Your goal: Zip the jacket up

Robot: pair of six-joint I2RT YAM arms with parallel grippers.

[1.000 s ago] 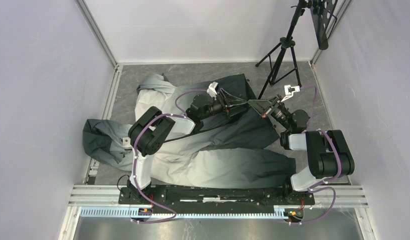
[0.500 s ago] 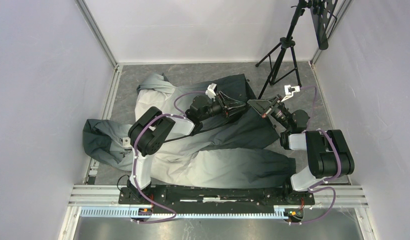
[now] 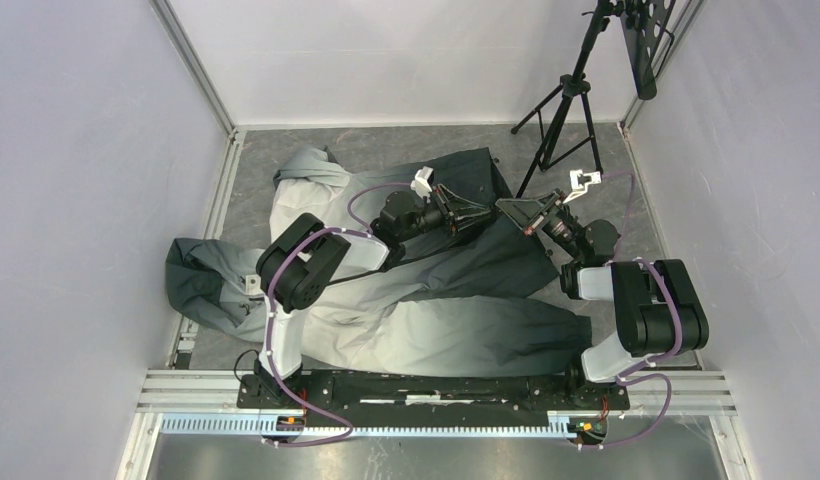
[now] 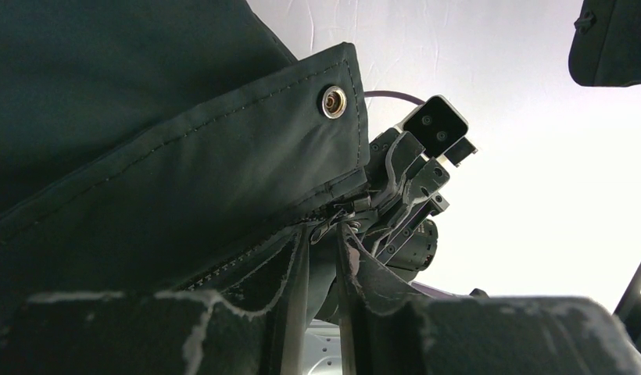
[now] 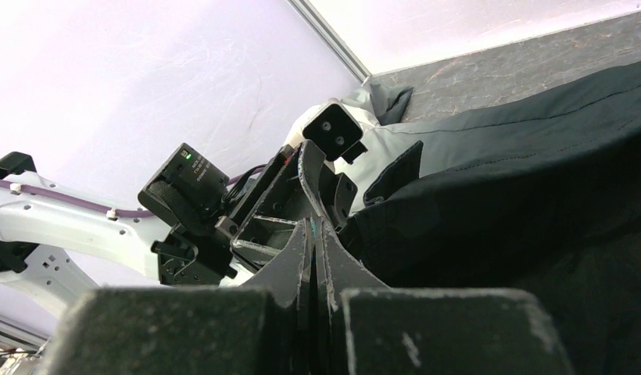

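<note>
The left fingers (image 4: 286,273) are closing on the grey-to-charcoal fabric jacket (image 4: 145,156), and the top of the black metal tripod (image 3: 571,90) is cut off.

The grey-to-charcoal long-sleeved fabric jacket (image 3: 426,320) is matt woven cloth, smooth with soft creases, and its dark hem flap carries rows of raised stitching. A small round metal snap stud (image 4: 334,101) on that flap is shiny. The black finger pads (image 4: 368,285) are matt, scuffed pale along their edges. The white plastic arm shells (image 3: 364,255) look glossy. The grey mottled floor (image 3: 386,145) at the far side looks rough.
</note>
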